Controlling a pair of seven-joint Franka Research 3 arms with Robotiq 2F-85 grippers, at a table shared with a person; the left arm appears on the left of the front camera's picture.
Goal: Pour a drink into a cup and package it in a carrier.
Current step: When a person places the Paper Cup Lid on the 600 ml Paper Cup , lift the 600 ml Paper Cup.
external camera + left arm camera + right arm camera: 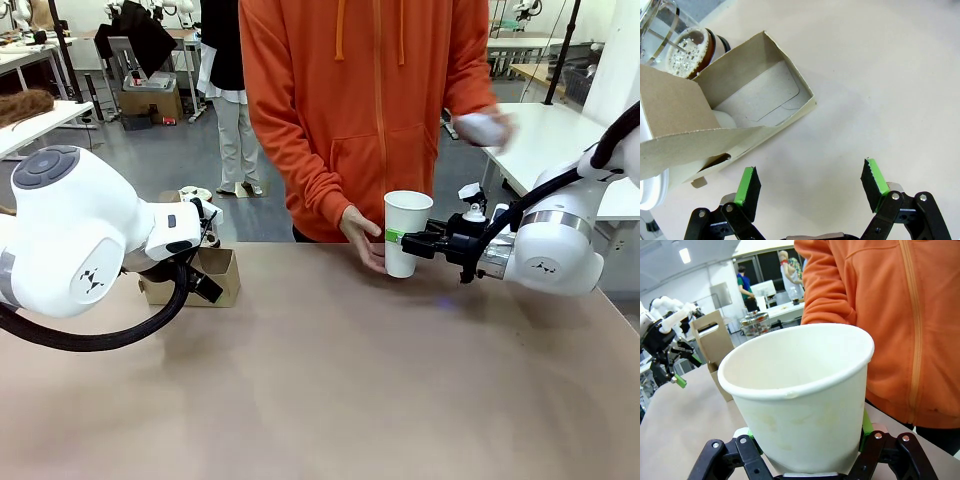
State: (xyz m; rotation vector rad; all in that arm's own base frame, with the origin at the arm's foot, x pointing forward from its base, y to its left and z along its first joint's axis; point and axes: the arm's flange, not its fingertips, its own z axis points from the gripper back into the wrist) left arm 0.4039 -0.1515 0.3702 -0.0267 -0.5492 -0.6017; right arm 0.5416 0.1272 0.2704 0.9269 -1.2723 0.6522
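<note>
A tan table (330,400) stretched before a person in an orange zip hoodie (370,100). Behind, 1 white table (555,130) stood at picture right, and another person (232,120) farther off.

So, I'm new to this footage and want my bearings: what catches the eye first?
The right end effector is shut on a lidless white cup at the far edge of the table, where a person in orange touches it with one hand. At the left, the open left end effector hovers by the cardboard carrier, a glass pitcher behind it.
</note>
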